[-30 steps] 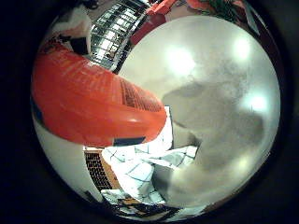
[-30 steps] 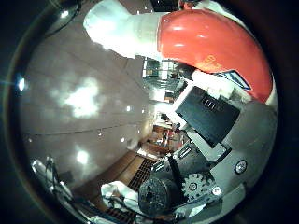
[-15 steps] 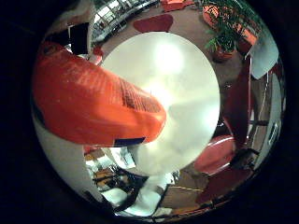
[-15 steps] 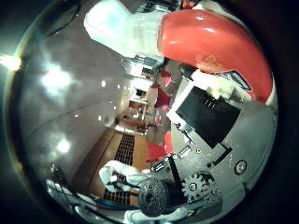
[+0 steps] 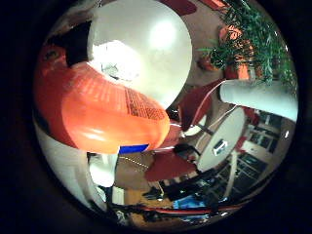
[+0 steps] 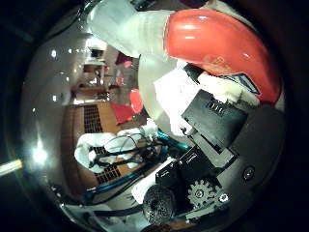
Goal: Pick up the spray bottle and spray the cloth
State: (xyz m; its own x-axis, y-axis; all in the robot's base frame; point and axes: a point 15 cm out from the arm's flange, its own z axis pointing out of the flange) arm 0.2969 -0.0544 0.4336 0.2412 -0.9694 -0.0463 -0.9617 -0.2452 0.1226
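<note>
The spray bottle [image 5: 97,112] sits right against the palm, its orange-red body filling much of the little finger side view, with dark print and a small blue patch near its rounded end, and its curved shoulder showing glossy in the thumb side view, where a translucent white neck and sprayer top continue from the red part. The robot hand [image 6: 212,145] is closed around the spray bottle: its black and white finger segments [image 6: 212,113] wrap against the underside of the red body, with a small gear and a dark round fingertip pad showing further along the same hand. Beyond the bottle in the little finger side view lies a round white surface [image 5: 156,44], well away from the palm, with a bright pale patch near the bottle's edge that may be the cloth, though it is too washed out to say for sure. Further off in the room stand red chairs [image 5: 195,105], a second round white table [image 5: 226,139] with a small dark object on it, and a green potted plant [image 5: 251,39]. The thumb side view shows a wooden wall or cabinet front with a dark grid panel and rounded white robot parts with black cables in front of it
</note>
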